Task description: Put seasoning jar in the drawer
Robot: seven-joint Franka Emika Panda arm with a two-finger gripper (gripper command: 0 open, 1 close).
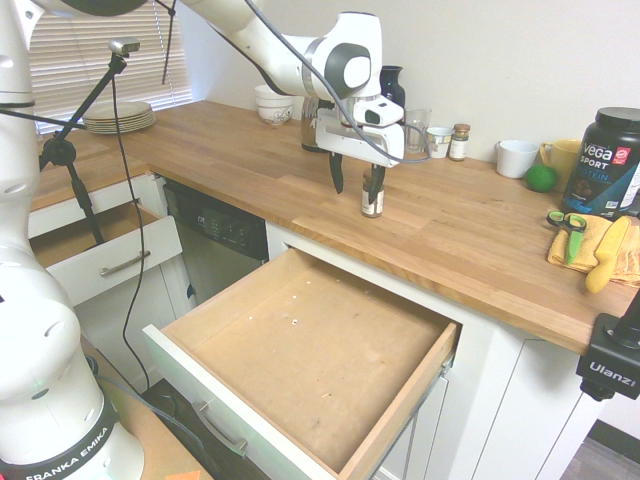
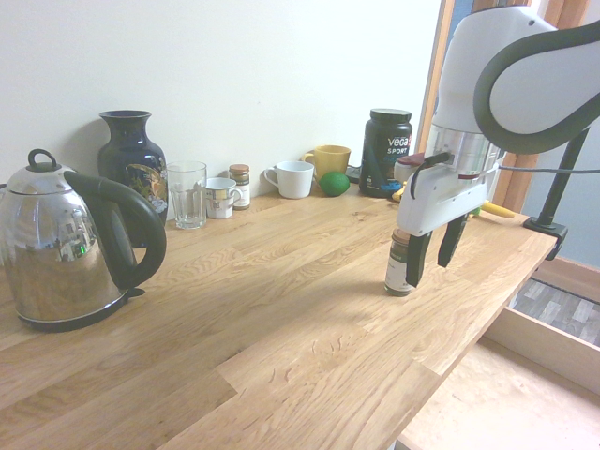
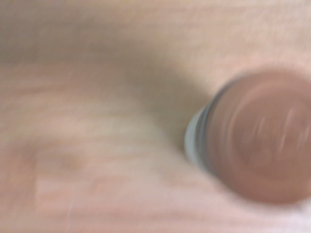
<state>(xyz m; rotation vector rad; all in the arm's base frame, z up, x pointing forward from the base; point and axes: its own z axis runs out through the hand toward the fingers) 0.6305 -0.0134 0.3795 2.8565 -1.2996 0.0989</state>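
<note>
Seasoning jar (image 1: 372, 203) stands upright on wooden countertop (image 1: 470, 235), near its front edge above the open drawer (image 1: 310, 365); label print unreadable. Jar is small clear glass, dark lid, white label; wrist view shows its round brownish lid (image 3: 265, 138) blurred from above. Gripper (image 1: 355, 180) points straight down, fingers spread, one finger beside the jar, the other apart — not clamped on it. White arm comes down from above. Black tub (image 1: 608, 160) further along the counter reads "Vega Sport". Arm base reads "Franka Emika". Drawer is pulled out, bare wood bottom.
</note>
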